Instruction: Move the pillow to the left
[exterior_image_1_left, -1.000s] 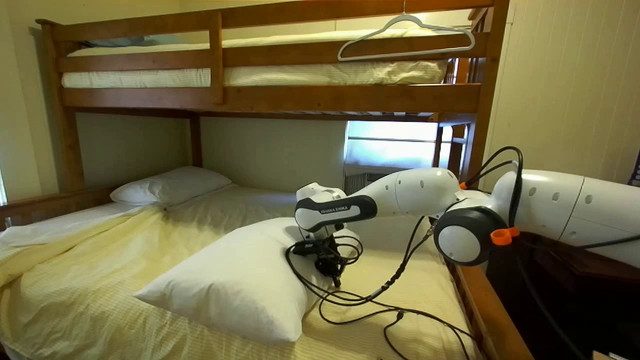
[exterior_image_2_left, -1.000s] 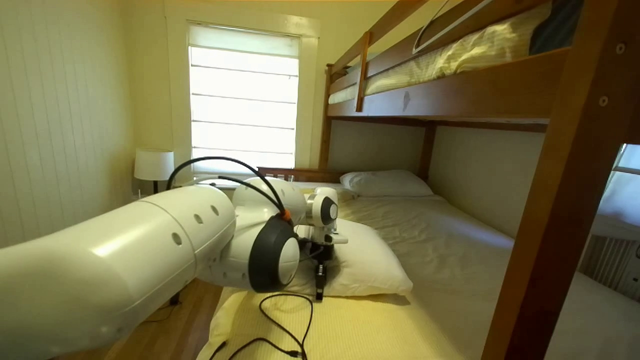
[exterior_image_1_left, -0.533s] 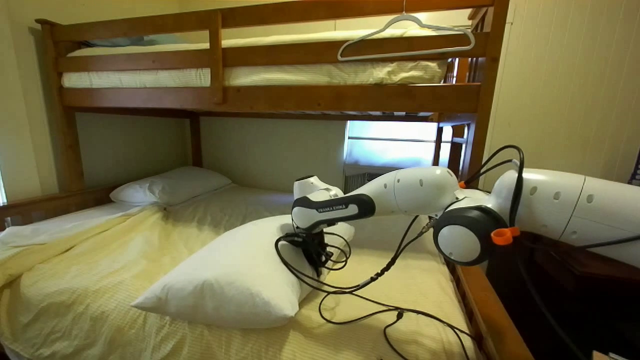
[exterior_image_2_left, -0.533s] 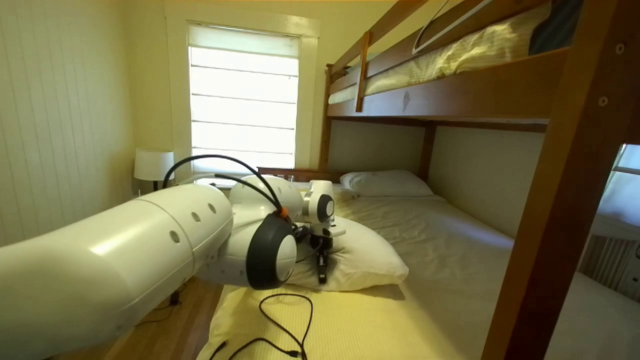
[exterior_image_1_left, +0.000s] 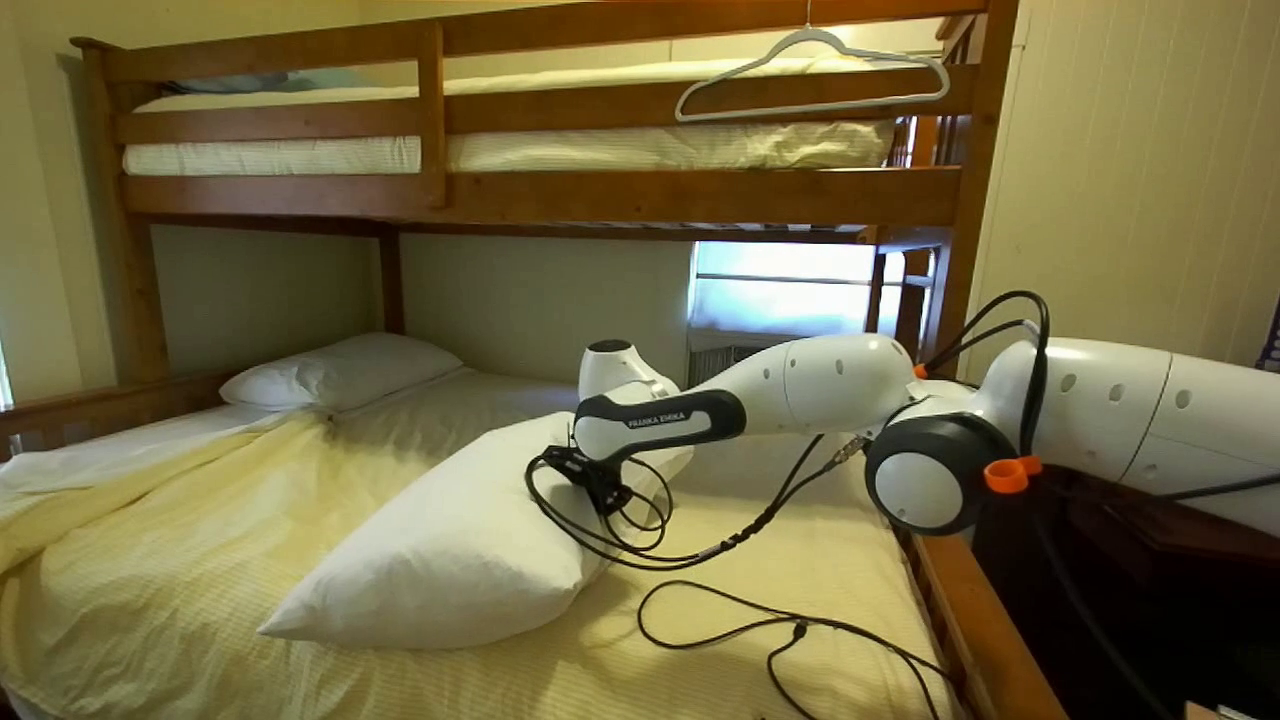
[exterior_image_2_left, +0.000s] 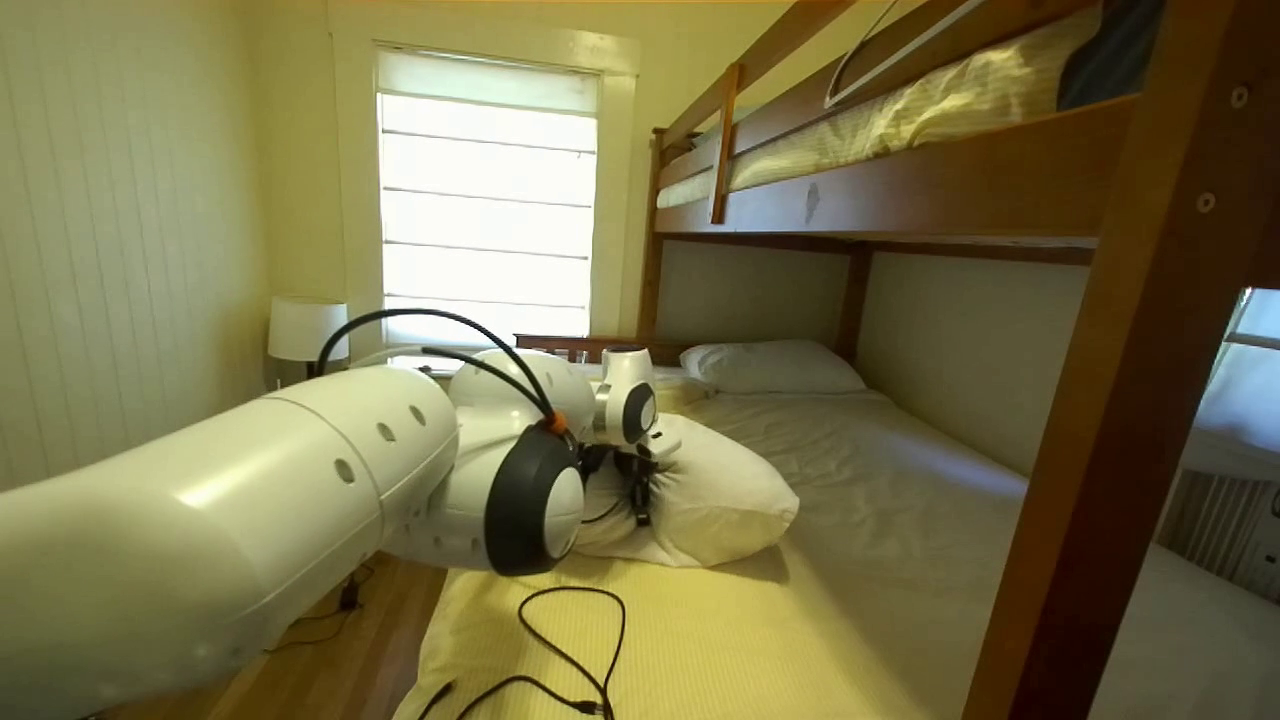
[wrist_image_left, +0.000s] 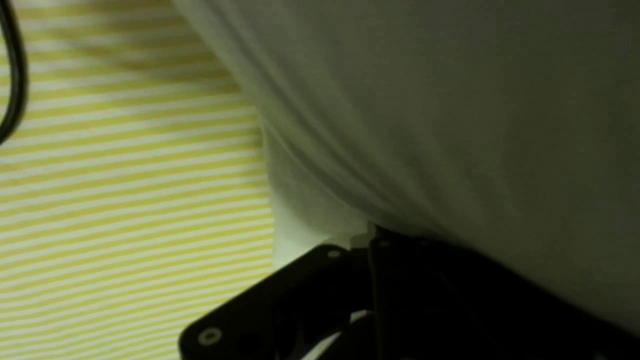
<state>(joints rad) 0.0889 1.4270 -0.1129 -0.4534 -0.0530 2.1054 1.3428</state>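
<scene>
Yellow striped bedding (exterior_image_1_left: 170, 540) runs in from eight o'clock in an exterior view, and a smaller white pillow (exterior_image_1_left: 340, 372) lies at nine. The large white pillow (exterior_image_1_left: 440, 550) rests on the bedding between seven and eight o'clock, plump, one corner pointing to eight; the smaller one is at its eleven o'clock, with bedding between them. On the large pillow's right flank, about its half past two, the gripper (wrist_image_left: 371, 240) presses into the cloth, and folds gather around the spot. Its fingers (wrist_image_left: 320, 280) look drawn together in the wrist view; the tips are too dark to show if cloth is caught between them. Farther right, a window (exterior_image_1_left: 790, 300) glows at two o'clock, a black cable (exterior_image_1_left: 800, 630) loops over the bedding at five, a grey hanger (exterior_image_1_left: 812, 107) hangs in front of the wooden bunk frame (exterior_image_1_left: 560, 198) at one, and the white robot arm (exterior_image_1_left: 1100, 400) reaches in from three o'clock, with an orange clip (exterior_image_1_left: 1010, 475) on it near half past three.
</scene>
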